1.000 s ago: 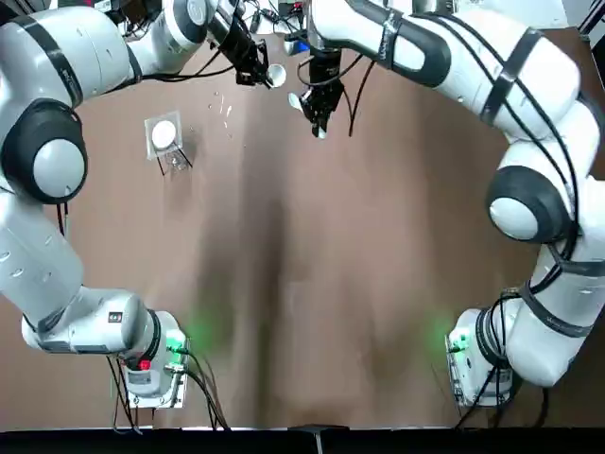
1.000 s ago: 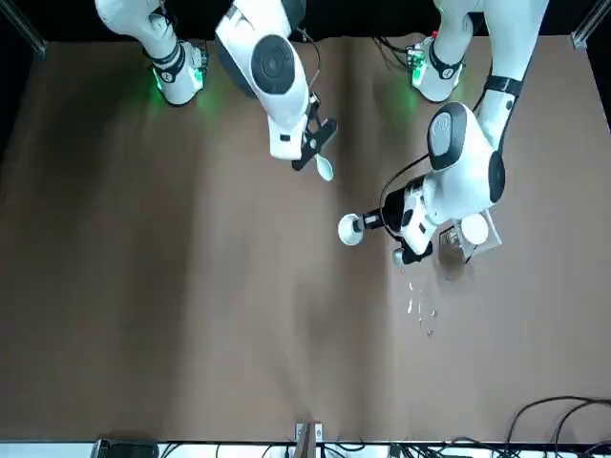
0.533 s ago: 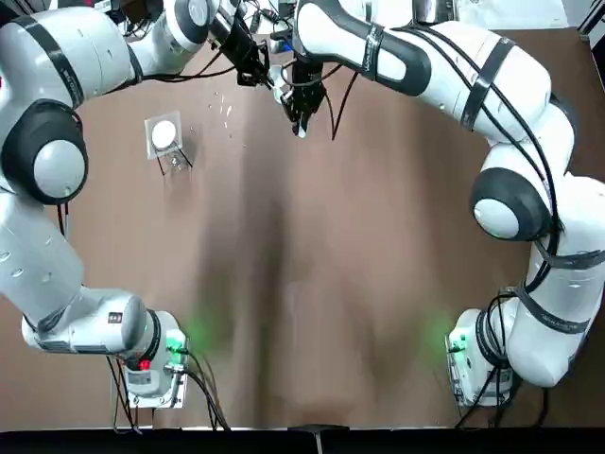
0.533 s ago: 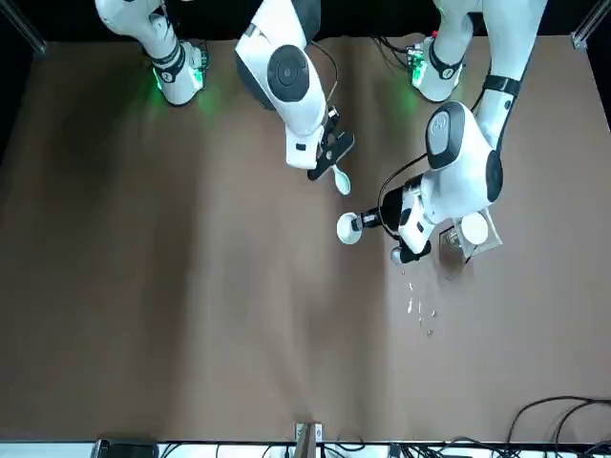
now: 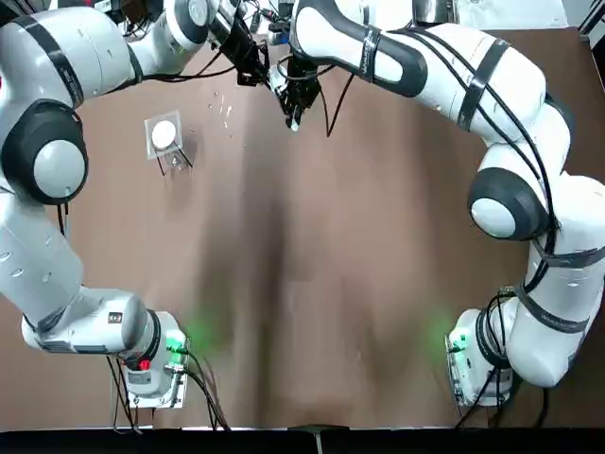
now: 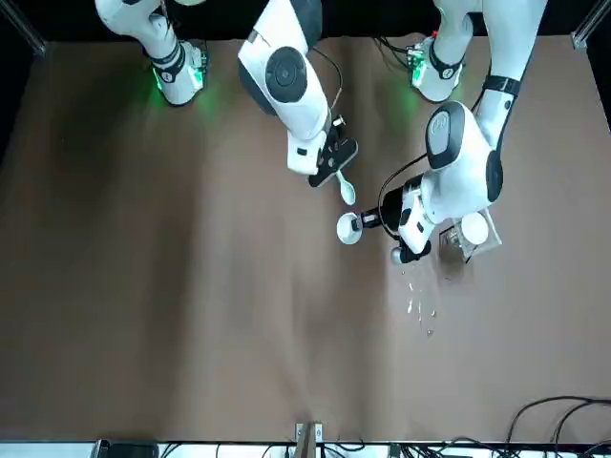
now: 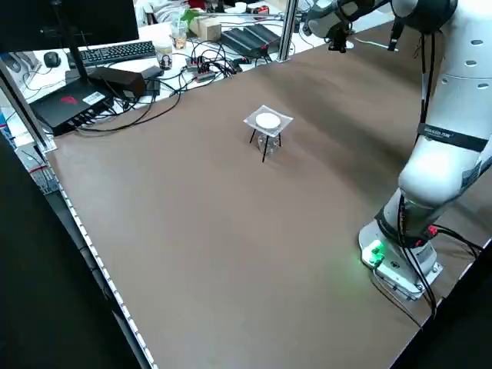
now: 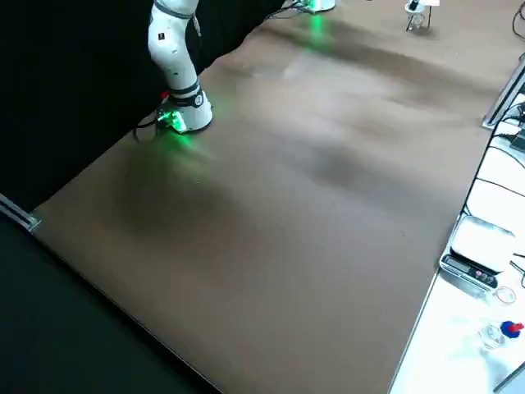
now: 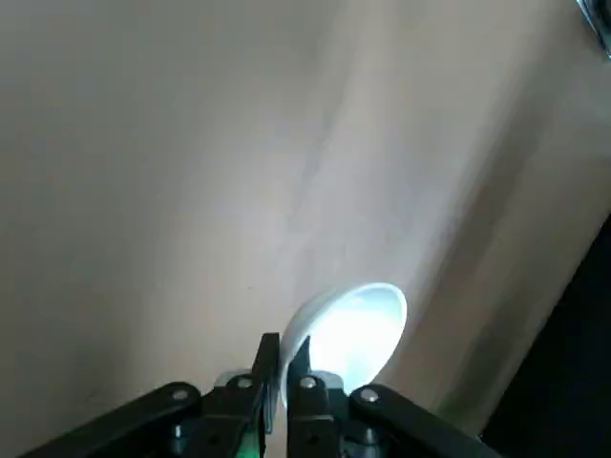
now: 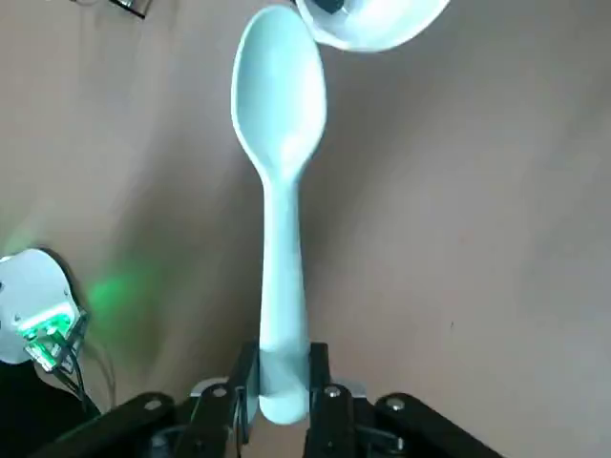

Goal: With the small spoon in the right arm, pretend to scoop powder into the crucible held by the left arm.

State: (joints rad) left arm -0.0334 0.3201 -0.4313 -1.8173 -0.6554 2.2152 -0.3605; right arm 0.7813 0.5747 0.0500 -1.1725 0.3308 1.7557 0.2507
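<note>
Right now the right hand is clamped on the handle end of the small spoon. The spoon sticks straight out from its fingers, its bowl just beside the rim of the white crucible, though I cannot tell whether they touch. The left hand pinches the crucible's rim between closed fingers above the brown table, at the side far from the arm bases, while a small stand carrying a white disc sits apart from both.
</note>
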